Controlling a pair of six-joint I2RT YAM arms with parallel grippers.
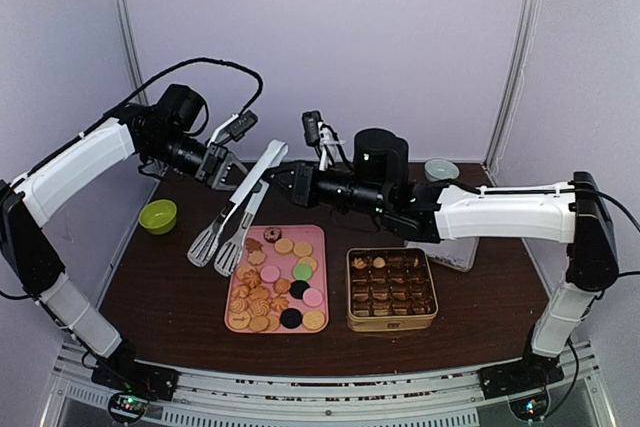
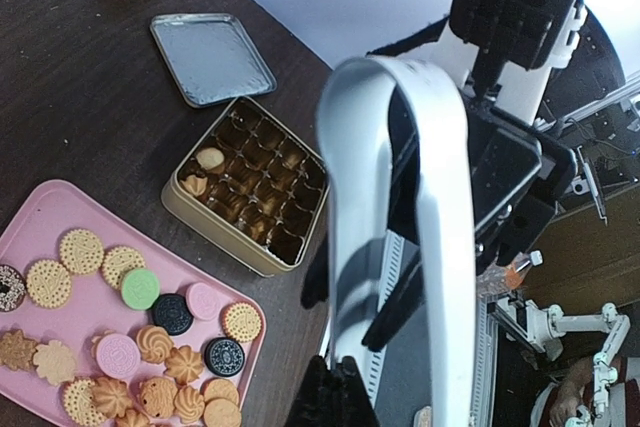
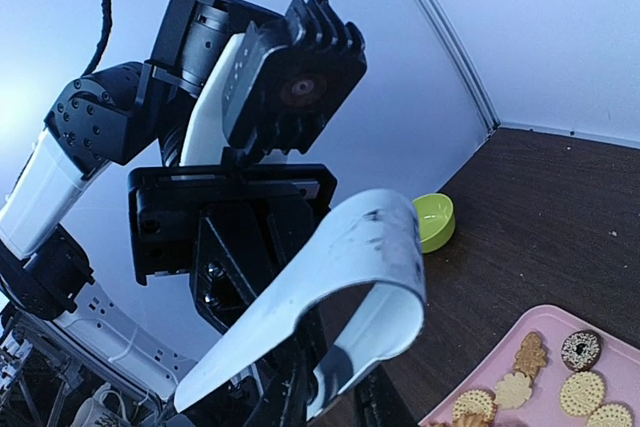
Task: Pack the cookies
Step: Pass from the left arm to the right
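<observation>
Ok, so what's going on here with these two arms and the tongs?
The left end effector holds the metal tongs up in the air, their heads hanging by the pink tray of cookies. The right end effector is at the tongs' looped handle end, apparently to take hold there. The gold tin beside the tray has only a couple of cookies in it.

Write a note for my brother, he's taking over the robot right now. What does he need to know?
Left gripper: shut on the tongs.
Right gripper: at the tongs' looped end; can't tell if it grips.
Cookies: nearly all on the tray; two seem to sit in the tin, whose lid is off.
Done: barely started.
To do: move the rest into the tin.
</observation>
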